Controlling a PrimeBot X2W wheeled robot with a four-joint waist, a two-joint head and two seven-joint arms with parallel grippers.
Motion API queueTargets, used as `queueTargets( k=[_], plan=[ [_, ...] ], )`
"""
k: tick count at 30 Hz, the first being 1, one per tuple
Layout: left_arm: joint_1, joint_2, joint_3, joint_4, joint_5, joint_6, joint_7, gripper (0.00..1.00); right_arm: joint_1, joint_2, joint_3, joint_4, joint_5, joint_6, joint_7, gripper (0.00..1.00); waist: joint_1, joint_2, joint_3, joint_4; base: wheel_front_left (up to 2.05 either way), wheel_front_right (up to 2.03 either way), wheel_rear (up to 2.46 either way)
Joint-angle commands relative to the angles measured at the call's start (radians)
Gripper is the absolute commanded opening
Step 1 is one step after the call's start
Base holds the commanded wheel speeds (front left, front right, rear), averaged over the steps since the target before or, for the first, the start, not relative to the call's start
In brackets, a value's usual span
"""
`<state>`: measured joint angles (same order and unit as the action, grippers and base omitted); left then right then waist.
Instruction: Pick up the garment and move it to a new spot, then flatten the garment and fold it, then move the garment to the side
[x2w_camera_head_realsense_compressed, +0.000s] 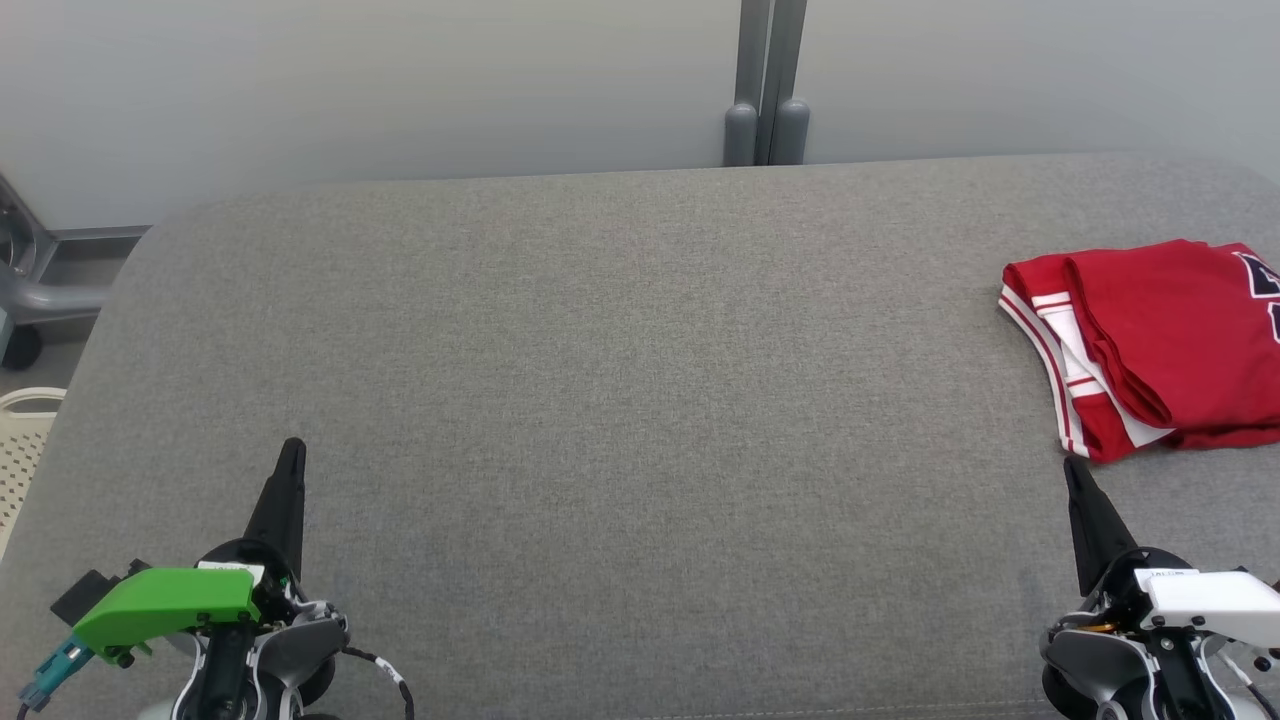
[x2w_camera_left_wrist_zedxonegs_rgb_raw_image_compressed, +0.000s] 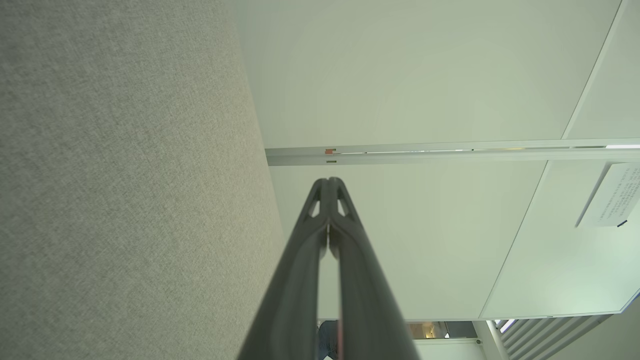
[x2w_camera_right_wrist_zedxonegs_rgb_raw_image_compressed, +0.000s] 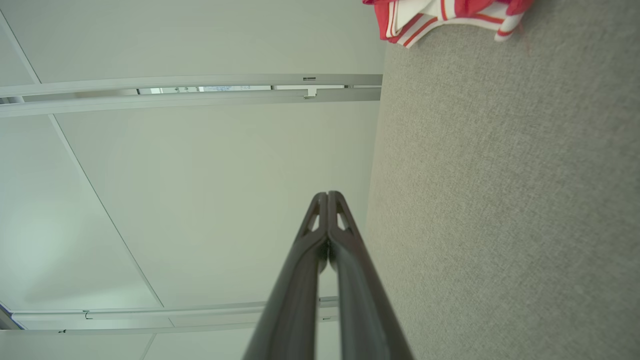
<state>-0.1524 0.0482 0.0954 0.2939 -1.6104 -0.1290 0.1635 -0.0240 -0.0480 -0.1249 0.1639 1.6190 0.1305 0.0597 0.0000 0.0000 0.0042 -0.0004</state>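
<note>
Grey fabric tabletop (x2w_camera_head_realsense_compressed: 600, 350), folded red garment (x2w_camera_head_realsense_compressed: 1150, 340) lying at its right edge; left gripper (x2w_camera_head_realsense_compressed: 292, 449) and right gripper (x2w_camera_head_realsense_compressed: 1072, 466) sit low, jaws closed tight and empty, right tip just beside it.

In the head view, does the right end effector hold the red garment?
No, the right end effector is shut on nothing, and the garment lies folded on the grey surface near its tip.
</note>
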Motion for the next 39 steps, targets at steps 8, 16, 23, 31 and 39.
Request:
queueTargets(
  k=[8,16,23,31,39],
  plan=[
    [-0.011,0.001,0.002,0.001,-0.001,-0.005,0.002,0.00,-0.003,-0.004,-0.002,-0.004,0.006,0.000,0.001,0.00,0.0000,0.0000,0.000,0.000,0.00,0.00,0.00],
    [-0.011,0.001,0.002,0.001,-0.001,-0.005,0.002,0.00,-0.003,-0.004,-0.002,-0.004,0.005,0.000,0.001,0.00,0.0000,0.0000,0.000,0.000,0.00,0.00,0.00],
    [-0.011,0.001,0.002,0.001,-0.001,-0.005,0.002,0.00,-0.003,-0.004,-0.002,-0.004,0.006,0.000,0.001,0.00,0.0000,0.0000,0.000,0.000,0.00,0.00,0.00],
    [-0.011,0.001,0.002,0.000,-0.001,-0.005,0.002,0.00,-0.003,-0.004,-0.002,-0.004,0.006,0.000,0.001,0.00,0.0000,0.0000,0.000,0.000,0.00,0.00,0.00],
    [-0.011,0.001,0.002,0.000,-0.001,-0.005,0.002,0.00,-0.003,-0.004,-0.002,-0.004,0.006,0.000,0.001,0.00,0.0000,0.0000,0.000,0.000,0.00,0.00,0.00]
  ],
)
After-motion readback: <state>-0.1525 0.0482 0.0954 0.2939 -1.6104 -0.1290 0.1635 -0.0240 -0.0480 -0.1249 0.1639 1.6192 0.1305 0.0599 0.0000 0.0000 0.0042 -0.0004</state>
